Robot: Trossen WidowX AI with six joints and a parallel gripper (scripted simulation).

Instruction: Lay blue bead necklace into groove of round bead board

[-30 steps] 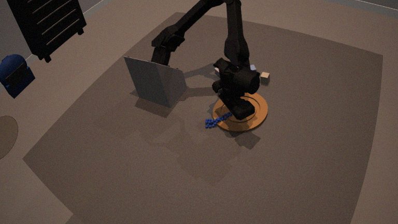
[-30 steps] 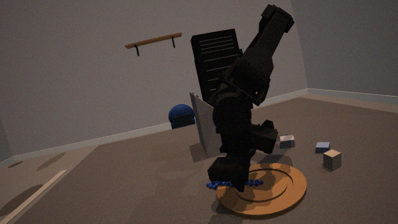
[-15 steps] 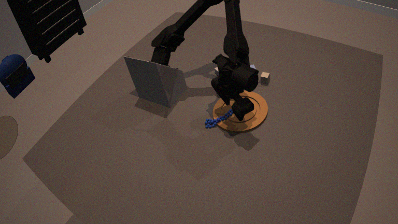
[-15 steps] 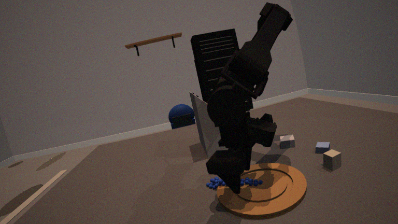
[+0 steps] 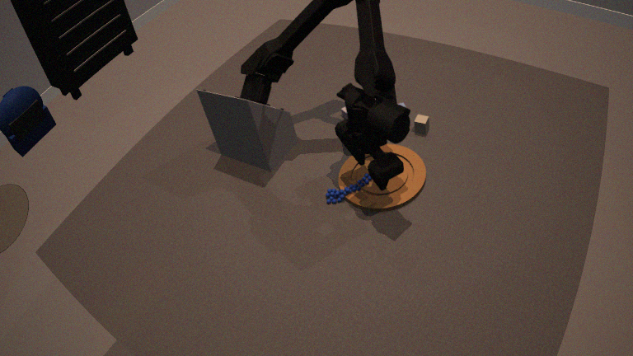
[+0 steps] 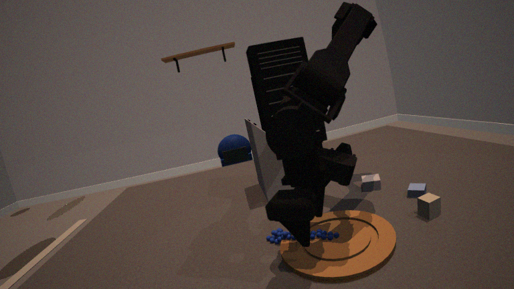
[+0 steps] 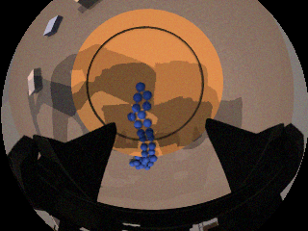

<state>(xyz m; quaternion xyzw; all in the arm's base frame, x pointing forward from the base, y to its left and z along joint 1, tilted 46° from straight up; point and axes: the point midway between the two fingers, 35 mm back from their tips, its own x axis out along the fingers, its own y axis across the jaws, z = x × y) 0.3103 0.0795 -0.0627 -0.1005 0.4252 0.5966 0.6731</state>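
The blue bead necklace (image 5: 332,195) (image 6: 278,235) (image 7: 141,87) lies in a narrow doubled strand. One end is inside the groove's ring on the round orange board (image 5: 417,172) (image 6: 386,236) (image 7: 144,18); the strand crosses the ring and board edge to a bunched end on the table beyond. The dark circular groove (image 7: 203,83) shows no beads along most of its length. My gripper (image 5: 372,175) (image 6: 312,230) (image 7: 162,125) is wide open and empty, low over the board, with the strand between its spread fingers in the wrist view. The arm hides part of the board and strand in the top and exterior views.
A tan block (image 5: 421,124) (image 6: 429,206), a bluish block (image 6: 417,190) (image 7: 53,25) and a whitish block (image 6: 370,182) (image 7: 35,81) lie beyond the board. An upright grey panel (image 5: 242,133) (image 6: 261,160) stands near the arm's base.
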